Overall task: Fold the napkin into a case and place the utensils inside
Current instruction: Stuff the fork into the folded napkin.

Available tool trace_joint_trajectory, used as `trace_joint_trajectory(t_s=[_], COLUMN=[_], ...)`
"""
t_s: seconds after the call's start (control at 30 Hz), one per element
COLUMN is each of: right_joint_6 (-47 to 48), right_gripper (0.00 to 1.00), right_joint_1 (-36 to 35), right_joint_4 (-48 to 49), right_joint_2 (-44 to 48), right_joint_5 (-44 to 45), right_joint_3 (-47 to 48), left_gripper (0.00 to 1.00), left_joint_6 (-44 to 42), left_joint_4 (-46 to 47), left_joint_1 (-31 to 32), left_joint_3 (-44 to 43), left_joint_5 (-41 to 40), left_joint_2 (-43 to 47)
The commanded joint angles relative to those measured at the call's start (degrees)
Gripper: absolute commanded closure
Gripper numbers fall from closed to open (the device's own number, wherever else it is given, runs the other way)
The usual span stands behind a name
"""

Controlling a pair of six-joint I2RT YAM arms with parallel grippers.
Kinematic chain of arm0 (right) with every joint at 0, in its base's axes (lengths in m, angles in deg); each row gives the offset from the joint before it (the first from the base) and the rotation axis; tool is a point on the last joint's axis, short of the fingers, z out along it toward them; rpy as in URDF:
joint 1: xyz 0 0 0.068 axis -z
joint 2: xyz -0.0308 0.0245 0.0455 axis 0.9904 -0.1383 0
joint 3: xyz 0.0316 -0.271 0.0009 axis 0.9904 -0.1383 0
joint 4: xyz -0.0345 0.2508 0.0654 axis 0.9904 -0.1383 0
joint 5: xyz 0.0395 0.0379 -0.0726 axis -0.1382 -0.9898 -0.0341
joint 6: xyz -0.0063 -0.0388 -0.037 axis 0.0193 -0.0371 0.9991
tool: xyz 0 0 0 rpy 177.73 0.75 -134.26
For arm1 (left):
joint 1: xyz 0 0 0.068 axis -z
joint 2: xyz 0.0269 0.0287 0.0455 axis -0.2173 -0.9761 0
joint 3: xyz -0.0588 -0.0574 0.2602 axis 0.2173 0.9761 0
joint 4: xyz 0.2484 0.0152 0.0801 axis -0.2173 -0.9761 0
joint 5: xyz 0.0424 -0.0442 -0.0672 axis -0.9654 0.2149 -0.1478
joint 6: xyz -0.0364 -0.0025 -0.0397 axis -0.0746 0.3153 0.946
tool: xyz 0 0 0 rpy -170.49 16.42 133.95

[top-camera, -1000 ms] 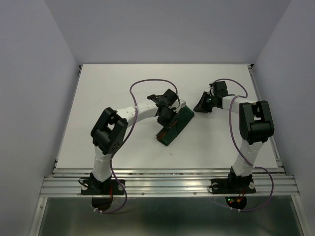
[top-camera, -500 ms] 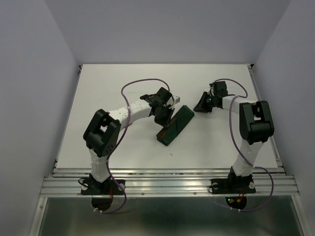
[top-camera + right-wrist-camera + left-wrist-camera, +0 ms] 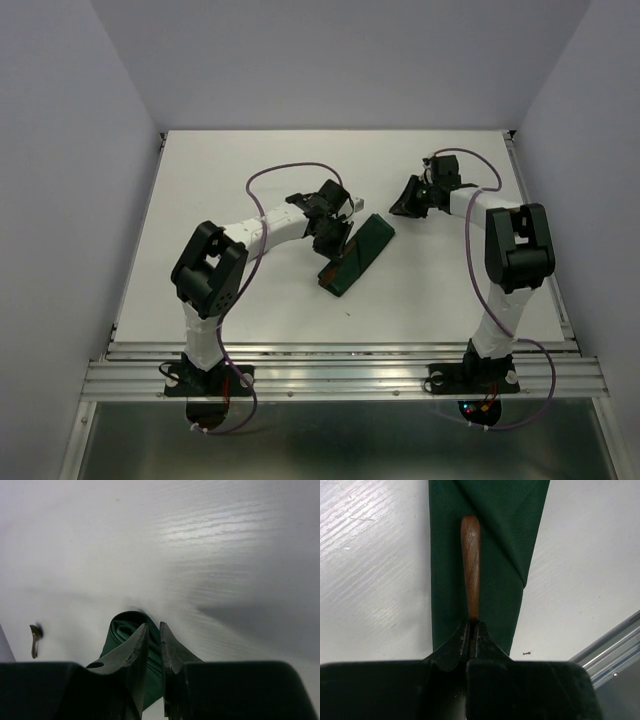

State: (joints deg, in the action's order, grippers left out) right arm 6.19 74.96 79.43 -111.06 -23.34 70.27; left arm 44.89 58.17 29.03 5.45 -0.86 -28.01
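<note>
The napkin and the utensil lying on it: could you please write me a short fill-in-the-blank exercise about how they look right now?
1. The left gripper holds one end of a slim brown utensil made of ___.
2. The utensil lies lengthwise on the folded napkin, whose colour is dark ___.
3. The napkin rests on a ___ table.

Missing words: wood; green; white.
</note>
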Motion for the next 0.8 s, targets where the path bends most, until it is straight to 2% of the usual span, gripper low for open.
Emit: trace_joint_trajectory(t_s=[0.0,0.4,0.77], right_joint_6=[-0.5,-1.1,-0.7], right_gripper=[0.79,0.8,0.79], right_joint_1=[-1.2,-4.8,-7.7], right_joint_4=[0.6,-0.5,-0.5], right_joint_2=[-1.8,-7.8,-8.2], right_joint_5=[-0.5,1.3,1.3], right_joint_3=[3.5,7.1,6.4], left_gripper=[1.0,1.0,1.0], left_joint_6=[-0.3,-0.9,-1.9], left_joint_4=[-0.3,-1.3,-2.1], left_joint_1=[0.0,0.0,-0.1], left_joint_3=[-0.1,-4.0,-8.7], left_joint_5=[0.9,0.0,-0.4], left_joint_2=[-0.9,-4.4,-7.9])
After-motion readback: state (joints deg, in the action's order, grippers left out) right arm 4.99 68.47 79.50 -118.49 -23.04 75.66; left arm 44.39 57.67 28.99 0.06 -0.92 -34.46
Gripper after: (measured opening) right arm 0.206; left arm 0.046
